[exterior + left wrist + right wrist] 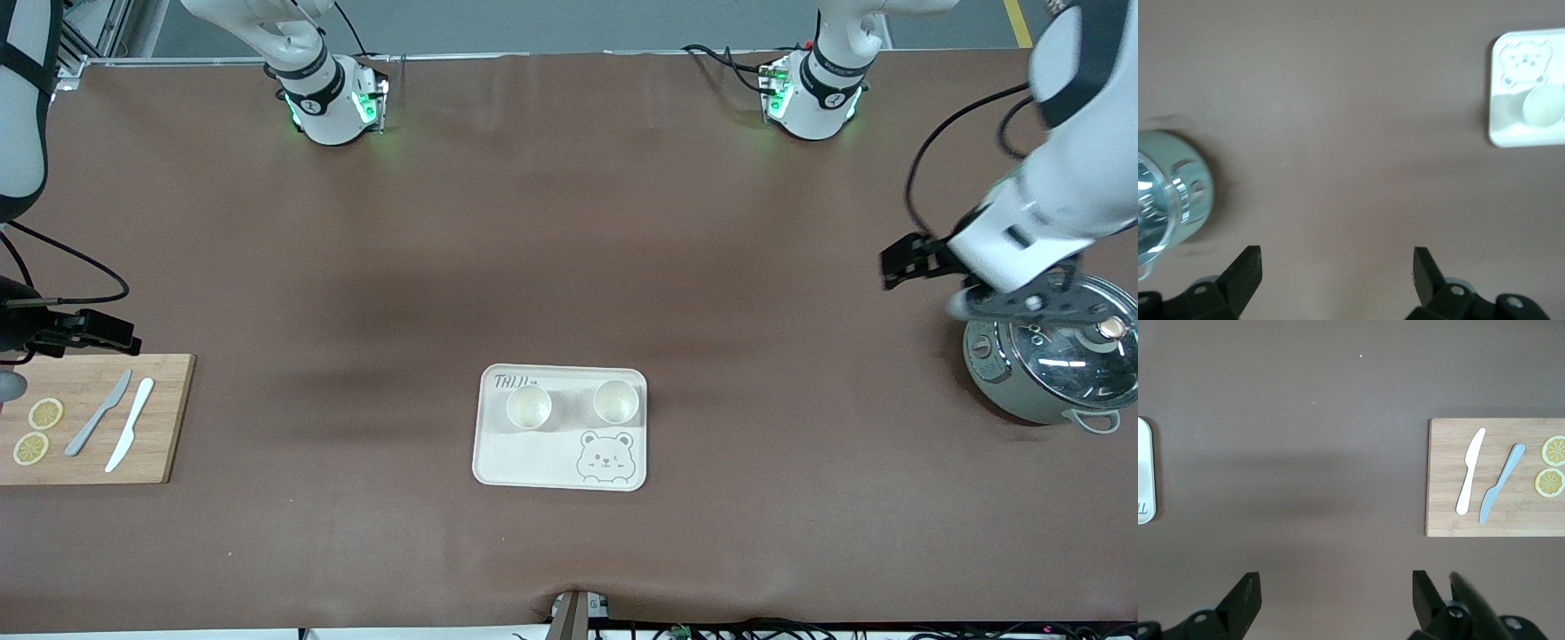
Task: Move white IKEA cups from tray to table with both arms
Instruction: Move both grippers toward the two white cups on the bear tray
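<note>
Two white IKEA cups (529,407) (616,402) stand upright side by side on the cream bear-printed tray (524,458) in the middle of the table. My left gripper (896,263) is open and empty over the bare table beside the pot, at the left arm's end. My right gripper (107,331) is open and empty over the table by the cutting board's edge, at the right arm's end. The left wrist view shows its open gripper (1337,267), the tray (1511,130) and one cup (1543,107). The right wrist view shows its open gripper (1336,590), the tray's edge (1143,470) and the cutting board with the knives and lemon slices.
A pale green pot with a glass lid (1049,364) stands at the left arm's end. A wooden cutting board (160,418) with a grey knife (98,413), a white knife (130,425) and two lemon slices (44,413) lies at the right arm's end.
</note>
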